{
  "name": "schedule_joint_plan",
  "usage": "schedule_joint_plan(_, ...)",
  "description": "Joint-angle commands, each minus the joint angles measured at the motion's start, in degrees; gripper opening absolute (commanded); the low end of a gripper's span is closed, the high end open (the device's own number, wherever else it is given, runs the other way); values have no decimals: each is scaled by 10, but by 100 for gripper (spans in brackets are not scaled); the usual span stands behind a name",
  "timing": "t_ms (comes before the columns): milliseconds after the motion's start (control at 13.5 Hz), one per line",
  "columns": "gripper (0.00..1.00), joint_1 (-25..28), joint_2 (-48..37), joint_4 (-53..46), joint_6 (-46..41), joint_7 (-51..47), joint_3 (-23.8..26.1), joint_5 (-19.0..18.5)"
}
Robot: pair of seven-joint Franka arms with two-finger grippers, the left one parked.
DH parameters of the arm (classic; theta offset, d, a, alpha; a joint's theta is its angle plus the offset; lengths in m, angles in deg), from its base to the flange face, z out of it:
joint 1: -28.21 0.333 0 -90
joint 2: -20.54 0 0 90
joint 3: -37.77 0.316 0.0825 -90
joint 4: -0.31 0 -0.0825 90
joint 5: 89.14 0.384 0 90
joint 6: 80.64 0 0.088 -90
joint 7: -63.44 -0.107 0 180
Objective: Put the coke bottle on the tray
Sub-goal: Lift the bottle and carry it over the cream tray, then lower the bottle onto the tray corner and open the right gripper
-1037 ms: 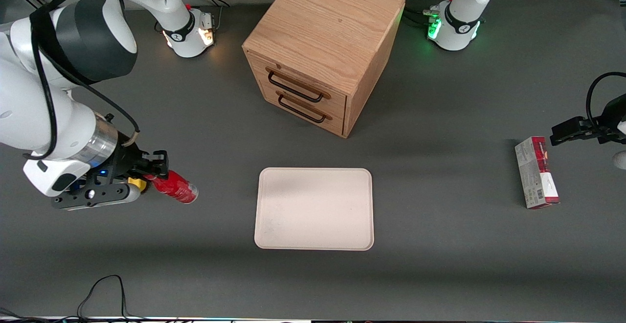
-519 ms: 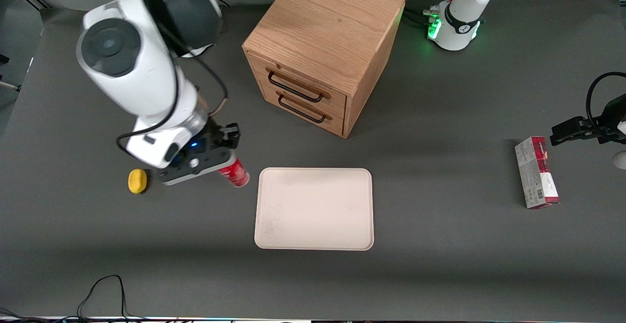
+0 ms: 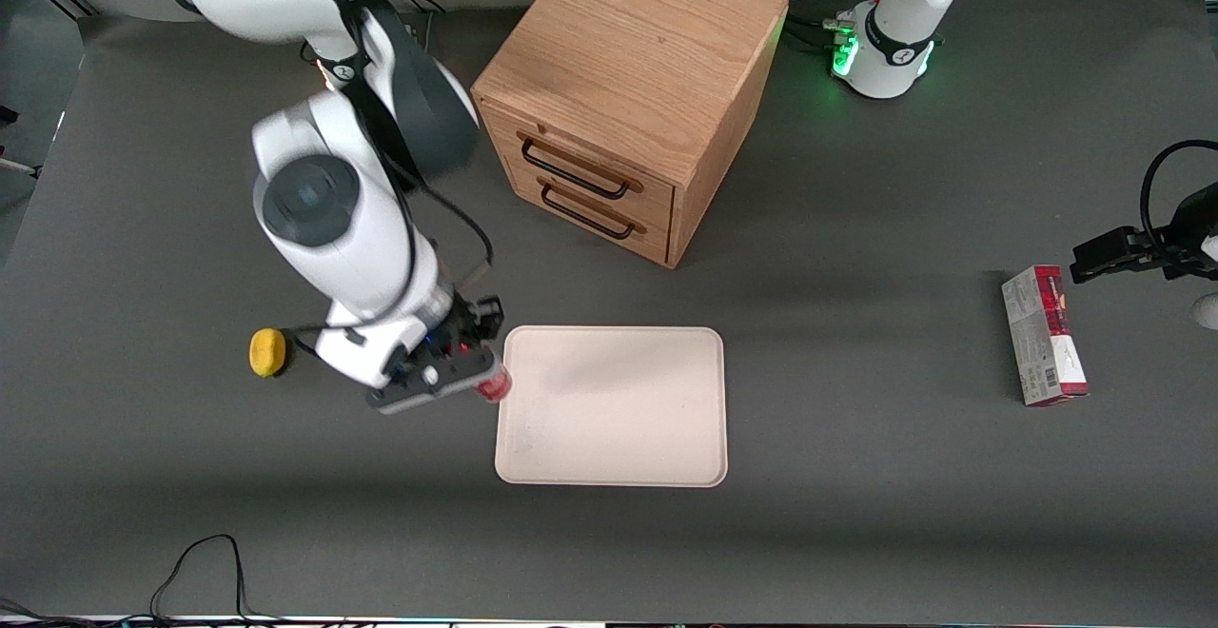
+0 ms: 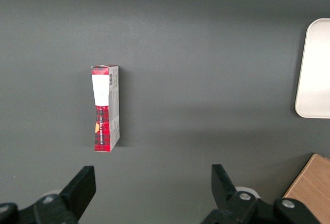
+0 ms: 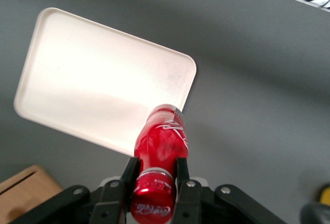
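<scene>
My right gripper (image 3: 473, 369) is shut on the neck of the red coke bottle (image 5: 162, 141) and holds it in the air. In the front view only the bottle's red end (image 3: 494, 387) peeks out under the hand, right at the edge of the cream-white tray (image 3: 618, 419) that faces the working arm. In the right wrist view the bottle hangs over the tray's edge (image 5: 170, 74), near a corner, and its red cap sits between the black fingers (image 5: 184, 175).
A wooden two-drawer box (image 3: 633, 86) stands farther from the front camera than the tray. A yellow lemon (image 3: 267, 352) lies on the table beside the working arm. A red-and-grey carton (image 3: 1043, 333) lies toward the parked arm's end, also in the left wrist view (image 4: 105, 108).
The right arm has carried the bottle from beside the lemon toward the tray. The bottle now hangs at the tray's edge, and the lemon is uncovered.
</scene>
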Motion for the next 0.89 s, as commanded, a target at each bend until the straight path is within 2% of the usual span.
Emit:
schedule_joint_plan(0,24,-4,51,-14,48,0,2,-9)
schedule_joint_plan(222,24,-4,94,-13,108,1,2,-9)
schedule_joint_plan(444,24,-4,116,-13,129,1,1,-9)
schedule_joint_plan(815,34,-4,126,-10,130,2,1,-9)
